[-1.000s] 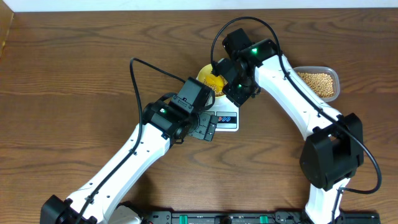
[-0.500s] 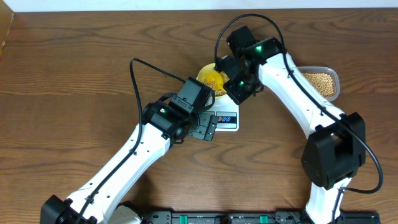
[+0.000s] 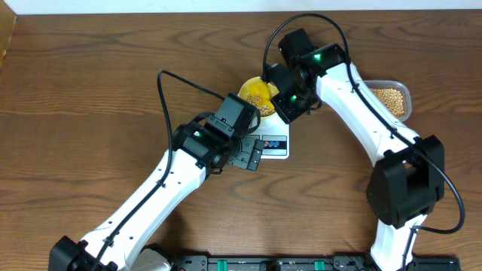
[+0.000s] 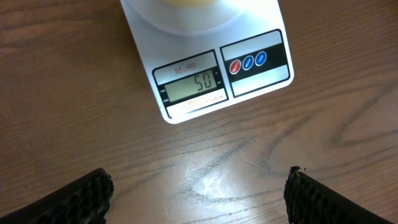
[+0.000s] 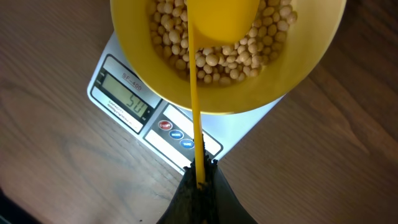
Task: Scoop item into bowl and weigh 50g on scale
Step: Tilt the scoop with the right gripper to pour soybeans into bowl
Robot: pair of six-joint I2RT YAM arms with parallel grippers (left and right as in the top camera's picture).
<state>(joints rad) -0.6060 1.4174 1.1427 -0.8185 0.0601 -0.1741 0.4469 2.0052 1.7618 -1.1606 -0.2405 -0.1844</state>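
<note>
Weighing check – scale (image 4: 211,68) shows 50, beans (image 5: 249,56) in bowl (image 5: 298,68) on it, far centre; right gripper (image 5: 199,180) clamps scoop (image 5: 221,15) handle above bowl, left gripper (image 4: 199,193) open, empty – next, lift scoop clear without nudging bowl

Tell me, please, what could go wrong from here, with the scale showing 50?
1. The scoop, held by the right pincer, hangs over the beans in the bowl. If it presses on them, the reading on the scale may be false.
2. Withdrawing it could catch the bowl's rim and spill beans.
3. The open left pincer hovers in front of the scale, where a nudge could upset the reading.
</note>
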